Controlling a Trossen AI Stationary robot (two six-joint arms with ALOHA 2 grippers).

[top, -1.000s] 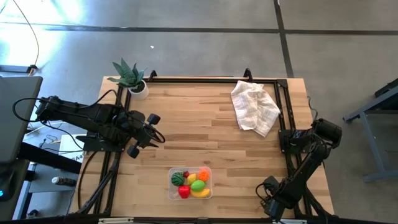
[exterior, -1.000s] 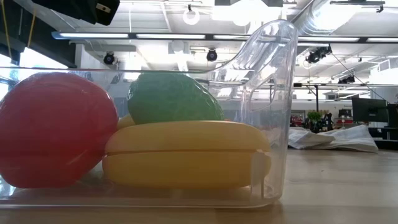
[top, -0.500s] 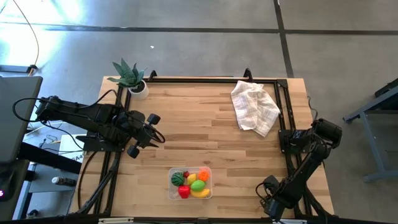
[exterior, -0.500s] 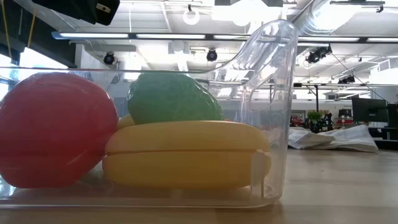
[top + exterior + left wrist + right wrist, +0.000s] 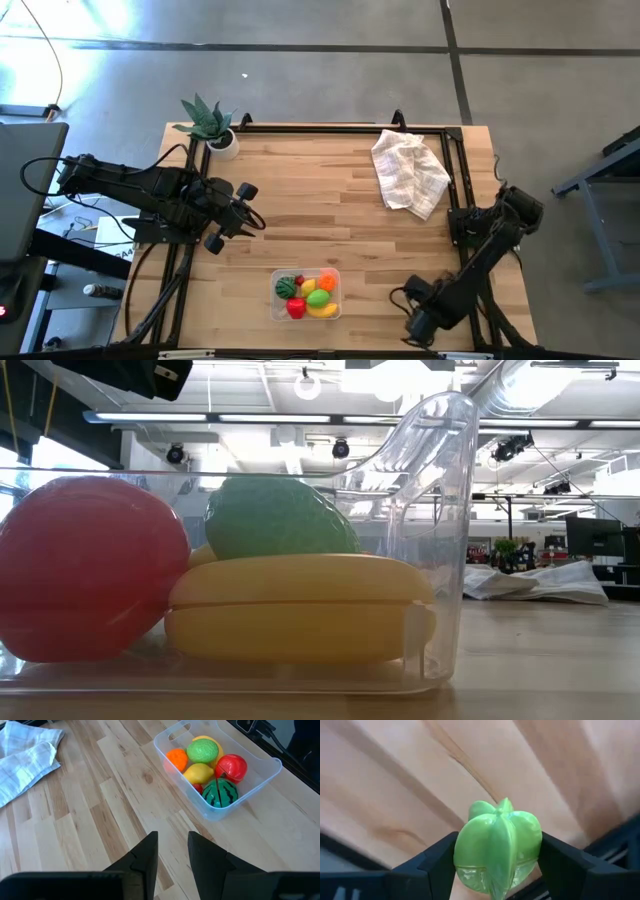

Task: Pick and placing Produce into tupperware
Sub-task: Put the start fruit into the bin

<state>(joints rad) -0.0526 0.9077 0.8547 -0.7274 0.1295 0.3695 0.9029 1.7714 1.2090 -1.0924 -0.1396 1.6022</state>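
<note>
The clear tupperware (image 5: 305,293) stands near the table's front edge. It holds several produce pieces: red, orange, green, a yellow lemon, a banana and a whole watermelon. In the low view its wall (image 5: 440,510) fills the near field. My right gripper (image 5: 418,322), pointing down over the front right of the table, is shut on a green ribbed toy fruit (image 5: 497,847). My left gripper (image 5: 173,837) hangs at the table's left side (image 5: 250,208), fingers close together with nothing between them, aimed toward the tupperware. My right gripper pinches the green fruit between its two fingers (image 5: 440,862), one on each opposite flank (image 5: 464,855). The fingers come from above, pointing down. The fruit's ribbed pointed end faces the camera, with the wooden tabletop behind it.
A spiky green plant in a white pot (image 5: 212,128) stands at the far left corner. A white checked cloth (image 5: 410,172) lies at the far right. Black frame rails (image 5: 455,180) run along the table's edges. Bare wood (image 5: 330,215) lies between the arms.
My right gripper has gone toward the table's left edge along the front edge, risen a little and rolled about its pointing line, still shut on the green fruit. The tupperware and its contents have not moved.
</note>
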